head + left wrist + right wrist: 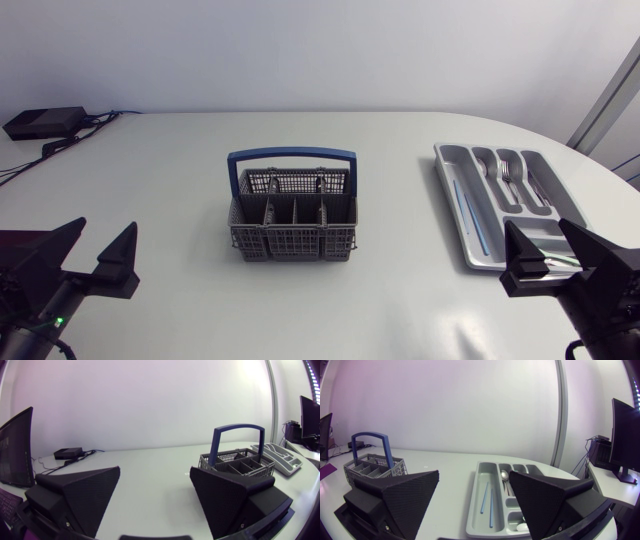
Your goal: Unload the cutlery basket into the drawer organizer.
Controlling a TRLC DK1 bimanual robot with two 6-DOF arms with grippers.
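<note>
Cutlery basket (293, 215), grey with an upright blue handle, stands mid-table. Well to its left and nearer the camera, the left gripper (105, 227) hangs raised, fingers spread apart. Well to its right the right gripper (537, 226), also spread, sits at the near end of the drawer organizer (446, 172), which holds forks (510, 170). The white table (400, 300) carries a black box (42, 122) far left of the basket.

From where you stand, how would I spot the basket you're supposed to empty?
Look at the white table; near its middle stands the cutlery basket. It is a grey mesh box split into compartments. Its arched blue handle sets it apart from the flat grey drawer organizer lying toward my right.
</note>
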